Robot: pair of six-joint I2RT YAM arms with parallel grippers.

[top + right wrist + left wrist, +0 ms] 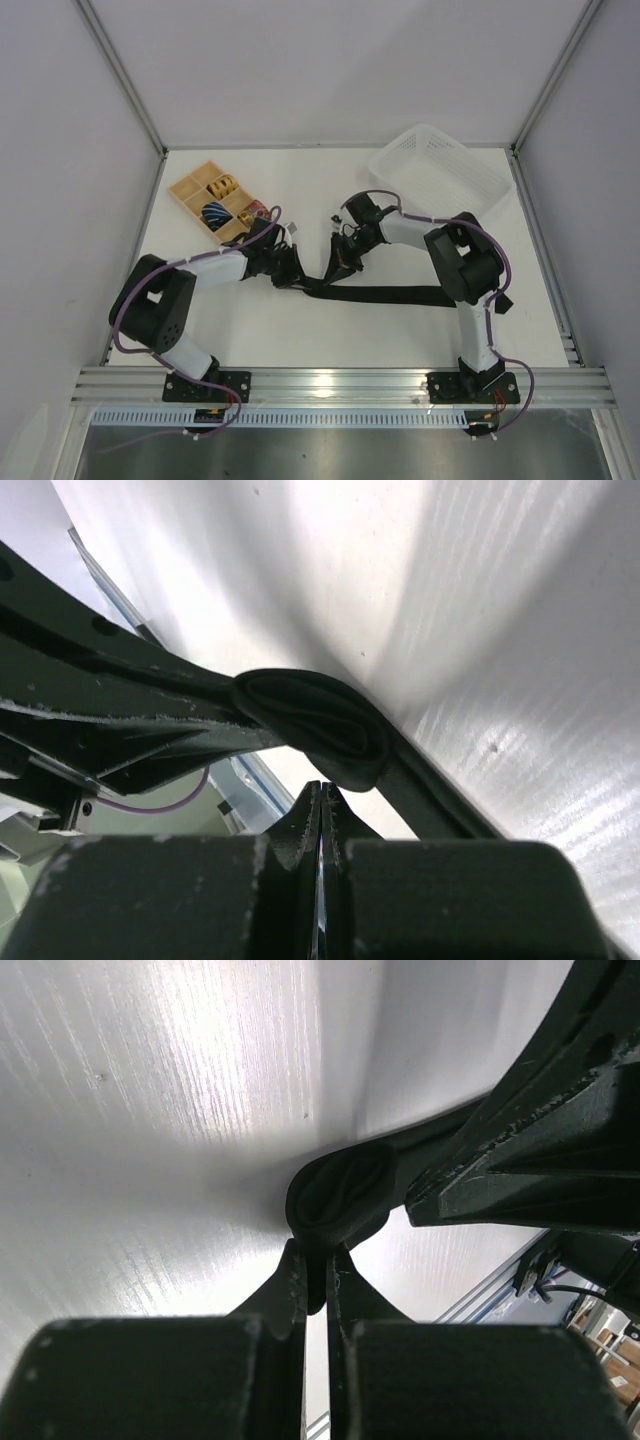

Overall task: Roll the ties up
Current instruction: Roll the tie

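A black tie (390,296) lies as a long strip across the middle of the table, its left end rolled into a small coil (340,1192). My left gripper (292,272) is shut on the edge of that coil, with fabric pinched between its tips in the left wrist view (318,1265). My right gripper (338,265) is beside it, just right of the coil. In the right wrist view its jaws (322,790) are shut with nothing between them, and the coil (320,725) sits just beyond the tips. The strip runs off to the right.
A wooden divided tray (190,188) holding several rolled ties stands at the back left. A white plastic basket (440,170) stands at the back right. An aluminium rail (340,383) runs along the near edge, and side walls close in the table.
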